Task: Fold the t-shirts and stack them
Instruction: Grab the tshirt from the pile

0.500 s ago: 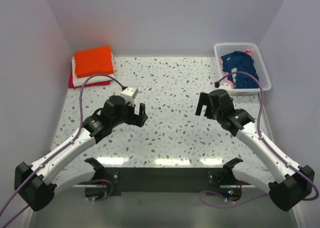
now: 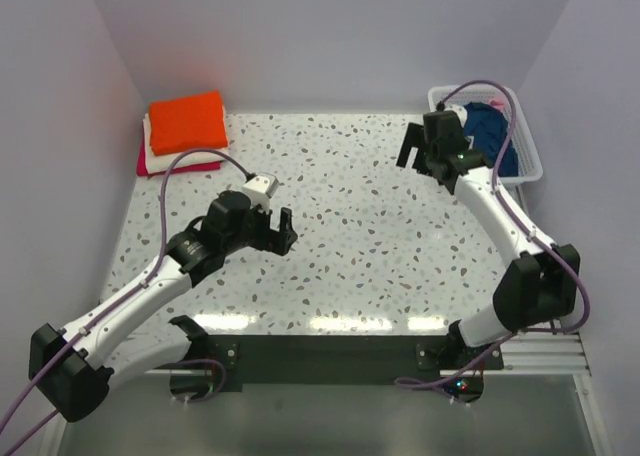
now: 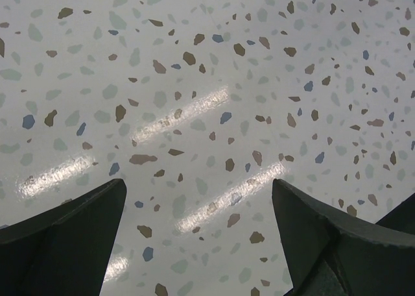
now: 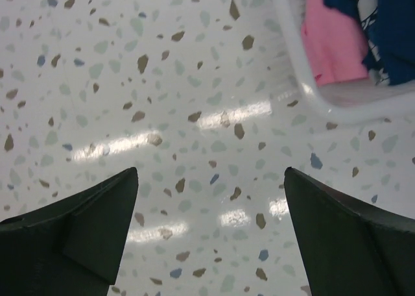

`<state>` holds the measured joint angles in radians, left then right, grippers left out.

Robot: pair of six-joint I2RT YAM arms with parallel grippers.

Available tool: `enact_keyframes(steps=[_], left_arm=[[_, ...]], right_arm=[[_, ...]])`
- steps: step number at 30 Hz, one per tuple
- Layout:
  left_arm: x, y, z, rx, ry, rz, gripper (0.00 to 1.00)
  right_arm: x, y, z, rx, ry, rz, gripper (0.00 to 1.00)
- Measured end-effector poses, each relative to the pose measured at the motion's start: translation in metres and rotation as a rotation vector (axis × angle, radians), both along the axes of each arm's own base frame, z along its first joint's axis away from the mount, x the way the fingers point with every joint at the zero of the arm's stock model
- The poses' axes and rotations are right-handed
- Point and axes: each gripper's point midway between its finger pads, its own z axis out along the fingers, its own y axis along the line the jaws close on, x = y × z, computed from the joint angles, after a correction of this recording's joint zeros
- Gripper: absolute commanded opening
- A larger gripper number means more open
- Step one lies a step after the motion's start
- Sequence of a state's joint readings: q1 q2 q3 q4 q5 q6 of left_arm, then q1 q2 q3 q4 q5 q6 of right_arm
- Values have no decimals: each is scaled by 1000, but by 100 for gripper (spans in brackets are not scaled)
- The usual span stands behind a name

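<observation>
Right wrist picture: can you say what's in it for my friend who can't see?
The right gripper hangs open above a speckled table. At top right, a white basket holds a pink t-shirt and a navy t-shirt.

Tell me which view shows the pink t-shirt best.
Right wrist: the pink t-shirt lies clearly inside the basket corner. Top external hides nearly all of it behind the right arm; left wrist shows only tabletop.
</observation>
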<state>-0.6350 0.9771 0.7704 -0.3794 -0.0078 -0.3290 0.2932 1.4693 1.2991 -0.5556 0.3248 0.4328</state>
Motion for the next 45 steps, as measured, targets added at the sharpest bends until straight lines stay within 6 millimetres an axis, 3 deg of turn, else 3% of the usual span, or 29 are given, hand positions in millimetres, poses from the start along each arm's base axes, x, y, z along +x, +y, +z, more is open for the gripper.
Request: enact_keyframes(steps=[8, 11, 14, 17, 21, 27, 33, 41, 44, 45], left_arm=[[-3, -8, -2, -18, 21, -41, 100], [-4, -9, -2, -23, 21, -47, 100], [-3, -8, 0, -26, 17, -42, 100], [-4, -7, 3, -33, 6, -39, 100], [-4, -5, 10, -44, -13, -37, 100], [-6, -2, 18, -55, -43, -34, 100], [-5, 1, 13, -47, -37, -26, 100], [7, 14, 10, -74, -7, 12, 100], [10, 19, 6, -87, 4, 24, 100], [10, 19, 5, -89, 8, 22, 100]], right_arm=[[100, -74, 5, -28, -82, -205, 91], [129, -109, -9, -27, -87, -289, 83], [142, -139, -32, -32, -57, -356, 80], [146, -164, -57, -50, -11, -407, 80], [145, -179, -83, -62, 53, -436, 78], [143, -188, -89, -87, 77, -449, 79], [146, -201, -87, -94, 75, -473, 79], [136, -229, -111, -103, 141, -521, 77], [136, -235, -119, -105, 155, -523, 61], [136, -236, -120, -104, 158, -521, 49]])
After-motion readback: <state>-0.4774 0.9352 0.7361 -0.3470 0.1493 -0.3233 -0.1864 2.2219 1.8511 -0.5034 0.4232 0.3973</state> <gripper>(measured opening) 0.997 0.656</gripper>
